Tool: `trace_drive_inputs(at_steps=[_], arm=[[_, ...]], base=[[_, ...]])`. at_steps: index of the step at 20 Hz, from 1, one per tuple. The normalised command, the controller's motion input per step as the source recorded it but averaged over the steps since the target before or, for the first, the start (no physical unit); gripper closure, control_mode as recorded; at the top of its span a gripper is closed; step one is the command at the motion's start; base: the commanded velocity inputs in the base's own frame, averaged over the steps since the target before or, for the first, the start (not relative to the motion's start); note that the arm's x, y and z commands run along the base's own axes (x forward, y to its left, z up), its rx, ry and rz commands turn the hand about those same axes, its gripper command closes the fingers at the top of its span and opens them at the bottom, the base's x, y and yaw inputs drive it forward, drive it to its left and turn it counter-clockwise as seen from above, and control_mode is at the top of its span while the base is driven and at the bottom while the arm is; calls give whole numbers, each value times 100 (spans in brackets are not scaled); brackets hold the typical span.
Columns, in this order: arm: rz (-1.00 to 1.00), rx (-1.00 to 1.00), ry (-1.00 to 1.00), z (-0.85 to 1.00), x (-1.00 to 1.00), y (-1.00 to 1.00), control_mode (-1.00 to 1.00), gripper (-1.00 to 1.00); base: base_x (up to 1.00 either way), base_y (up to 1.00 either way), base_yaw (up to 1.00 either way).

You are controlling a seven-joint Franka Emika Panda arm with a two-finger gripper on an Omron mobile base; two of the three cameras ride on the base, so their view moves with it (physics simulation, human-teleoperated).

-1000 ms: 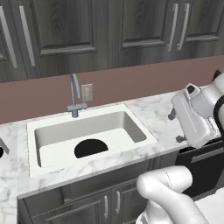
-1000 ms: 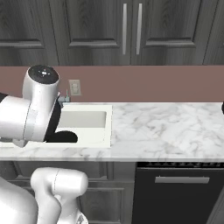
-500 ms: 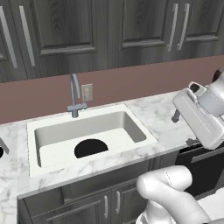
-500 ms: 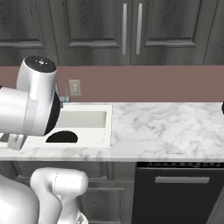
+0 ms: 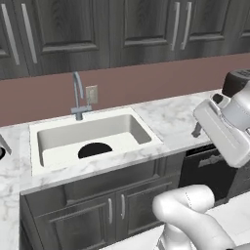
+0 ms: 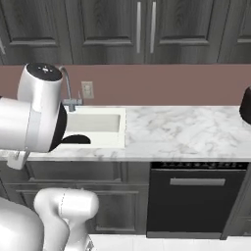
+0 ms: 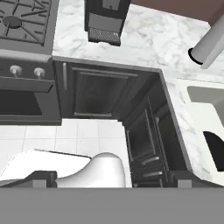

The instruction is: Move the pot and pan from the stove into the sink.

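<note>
Lying flat in the sink, near its front edge, the drain shows as a black disc. Well apart from it, in front of the counter, the gripper hangs with jaws apart, holding nothing. Its view catches a corner of the stove.

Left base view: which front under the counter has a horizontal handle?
The black dishwasher, right of the sink. Its handle runs across its top, while the two cabinet doors below the sink have upright handles.
</note>
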Motion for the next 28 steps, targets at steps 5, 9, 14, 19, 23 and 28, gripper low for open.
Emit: trace_drive_inputs(at_steps=[5,9,14,19,23,28], arm=[[0,0,0,0,0,0,100,-100],[0,0,0,0,0,0,100,-100],[0,0,0,0,0,0,100,-100],[0,0,0,0,0,0,100,-100],[0,0,0,0,0,0,100,-100],[0,0,0,0,0,0,100,-100]], base=[[-44,-5,0],[0,0,0],[-10,-16,-10],[-4,-28,-34],[-1,-18,-40],[-1,-17,-38]])
